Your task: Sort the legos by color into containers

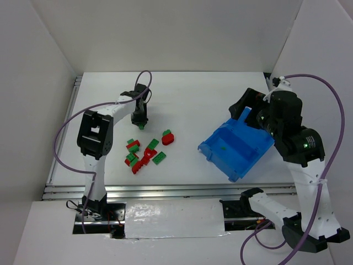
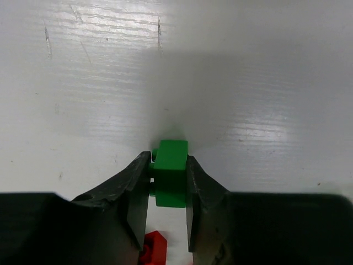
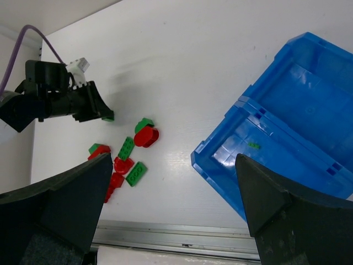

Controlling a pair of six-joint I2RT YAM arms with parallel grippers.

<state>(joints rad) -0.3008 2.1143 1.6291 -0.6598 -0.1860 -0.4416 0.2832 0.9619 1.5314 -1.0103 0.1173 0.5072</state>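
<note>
My left gripper (image 1: 142,125) is shut on a green lego (image 2: 170,171) and holds it just above the white table, behind the pile; it also shows in the right wrist view (image 3: 106,115). The loose red and green legos (image 1: 144,153) lie in a pile at left centre, also in the right wrist view (image 3: 124,160). A red round piece with a green one (image 1: 167,137) sits apart to their right. The blue bin (image 1: 212,152) stands at the right, with one tiny green lego (image 1: 223,147) in its near compartment. My right gripper (image 3: 174,204) is open and empty, up above the bin's far end (image 1: 248,106).
A red lego (image 2: 153,248) lies in front of my left fingers. A metal rail (image 1: 165,190) runs along the table's front edge. White walls close in the back and both sides. Purple cables loop over both arms.
</note>
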